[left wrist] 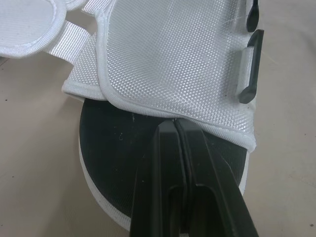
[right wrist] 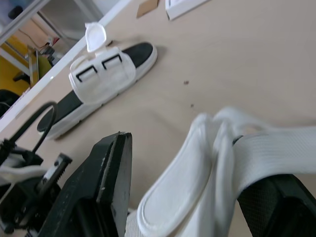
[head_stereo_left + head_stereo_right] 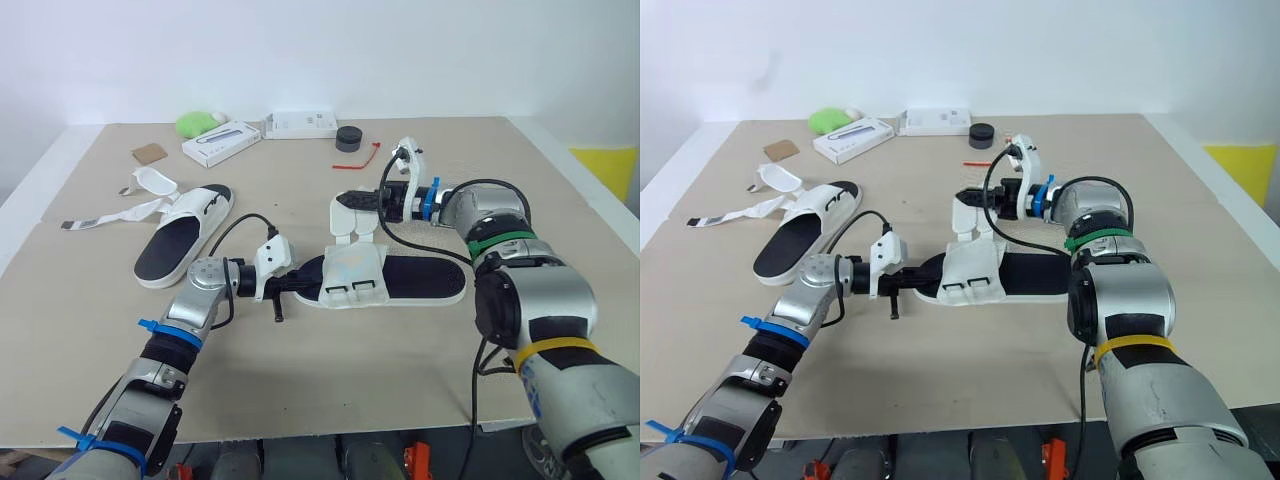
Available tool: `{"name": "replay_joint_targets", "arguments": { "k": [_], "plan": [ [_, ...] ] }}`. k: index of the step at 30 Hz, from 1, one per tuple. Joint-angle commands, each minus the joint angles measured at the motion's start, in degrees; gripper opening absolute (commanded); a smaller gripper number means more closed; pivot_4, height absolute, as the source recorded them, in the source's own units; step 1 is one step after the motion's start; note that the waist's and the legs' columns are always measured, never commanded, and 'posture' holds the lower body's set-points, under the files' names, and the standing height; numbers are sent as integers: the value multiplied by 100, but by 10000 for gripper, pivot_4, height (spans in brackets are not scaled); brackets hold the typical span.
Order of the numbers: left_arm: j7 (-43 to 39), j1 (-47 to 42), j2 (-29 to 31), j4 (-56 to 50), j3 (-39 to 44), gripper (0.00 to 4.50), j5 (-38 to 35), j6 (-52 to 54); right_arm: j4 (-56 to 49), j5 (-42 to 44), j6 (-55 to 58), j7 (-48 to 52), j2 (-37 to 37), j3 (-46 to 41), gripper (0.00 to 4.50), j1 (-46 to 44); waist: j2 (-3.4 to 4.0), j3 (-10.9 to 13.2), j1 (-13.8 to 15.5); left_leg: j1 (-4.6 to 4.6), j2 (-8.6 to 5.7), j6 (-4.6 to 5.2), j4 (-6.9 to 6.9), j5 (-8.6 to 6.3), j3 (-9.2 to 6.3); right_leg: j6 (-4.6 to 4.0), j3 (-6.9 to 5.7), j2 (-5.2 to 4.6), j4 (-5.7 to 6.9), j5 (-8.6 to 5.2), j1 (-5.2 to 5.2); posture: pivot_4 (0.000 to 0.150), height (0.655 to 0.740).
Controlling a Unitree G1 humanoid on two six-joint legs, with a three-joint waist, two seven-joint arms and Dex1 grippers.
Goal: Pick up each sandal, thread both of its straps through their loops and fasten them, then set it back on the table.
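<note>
A black-soled sandal (image 3: 420, 280) with a white upper (image 3: 355, 275) lies mid-table. My left gripper (image 3: 297, 284) is shut, its tips resting on the sole at the toe-end edge of the upper (image 1: 163, 64). Behind the sandal, my right gripper (image 3: 378, 200) is open around its raised padded white strap (image 3: 355, 212); the bunched strap (image 2: 197, 187) fills the gap between the wide-set fingers (image 2: 106, 182). A second sandal (image 3: 185, 238) lies to the left, its straps (image 3: 150, 185) loose on the table.
Along the far edge sit a white box (image 3: 222, 142), a green object (image 3: 200, 122), another white box (image 3: 303, 124), a black round item (image 3: 348, 138) and a red tie (image 3: 358, 158). A cardboard scrap (image 3: 149, 152) lies far left.
</note>
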Motion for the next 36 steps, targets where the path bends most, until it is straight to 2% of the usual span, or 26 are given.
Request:
{"name": "replay_joint_targets", "arguments": {
  "k": [1, 5, 6, 8, 9, 10, 11, 13, 23, 27, 31, 36],
  "plan": [
    [-21, 174, -53, 265, -241, 0, 176, 198, -48, 100, -188, -94, -14, -238, 31427, -278, 0, 0, 0, 0, 0, 0, 0, 0, 0, 0, 0, 0, 0, 0, 0, 1500, 7400],
    [-15, 175, -65, 279, -233, 0, 182, 190, -46, 67, -279, -93, -19, -265, 31427, -262, 0, 0, 0, 0, 0, 0, 0, 0, 0, 0, 0, 0, 0, 0, 0, 1500, 7400],
    [-13, 175, -69, 284, -229, 0, 185, 184, -46, 76, -306, -111, -18, -289, 29088, -253, 0, 0, 0, 0, 0, 0, 0, 0, 0, 0, 0, 0, 0, 0, 0, 1500, 7400],
    [-9, 177, -76, 290, -223, 0, 188, 177, -58, 114, -357, -75, -26, -363, 23261, -230, 0, 0, 0, 0, 0, 0, 0, 0, 0, 0, 0, 0, 0, 0, 0, 1500, 7400],
    [-6, 169, -83, 296, -222, 0, 190, 179, -61, 119, -368, -39, -35, -382, 19004, -226, 0, 0, 0, 0, 0, 0, 0, 0, 0, 0, 0, 0, 0, 0, 0, 1500, 7400],
    [-9, 167, -90, 294, -222, 0, 187, 184, -103, 90, -458, 67, -47, -351, 11980, -191, 0, 0, 0, 0, 0, 0, 0, 0, 0, 0, 0, 0, 0, 0, 0, 1500, 7400],
    [-11, 166, -96, 291, -222, 0, 186, 188, -132, 63, -524, 141, -54, -324, 10706, -167, 0, 0, 0, 0, 0, 0, 0, 0, 0, 0, 0, 0, 0, 0, 0, 1500, 7400],
    [-18, 170, -106, 289, -221, 0, 186, 189, -259, -23, -799, 412, -70, -199, 463, -65, 0, 0, 0, 0, 0, 0, 1, 0, 0, 0, 0, 0, 0, 0, 1, 1500, 7400],
    [-47, 177, -145, 276, -226, 0, 198, 214, -1518, -391, -2231, 746, -200, 332, 463, 639, 0, 0, 8, -1, -3, 0, 2, 0, -1, 4, 0, -2, -1, 1, 3, 1500, 7400],
    [-66, 197, -155, 234, -231, 0, 183, 242, -3360, -656, -4081, 324, -176, 614, 463, 1812, 0, 0, 24, -1, -3, 0, 1, 0, -5, 6, -2, -2, -2, -2, 5, 1500, 7400],
    [-86, 251, -137, 190, -232, 0, 182, 257, -4706, -924, -5113, 204, -328, 1010, 463, 2737, 1, 0, 26, -1, -6, -1, -3, 0, -6, 8, -2, -2, -3, -4, 5, 1500, 7400],
    [-102, 286, -147, 185, -249, 0, 187, 267, -5478, -1425, -6878, 30, -833, 1445, 463, 3578, 0, 0, 40, 2, -6, -2, -3, -1, -6, 6, -2, -3, -6, -7, 8, 1500, 7400]
  ]
}}
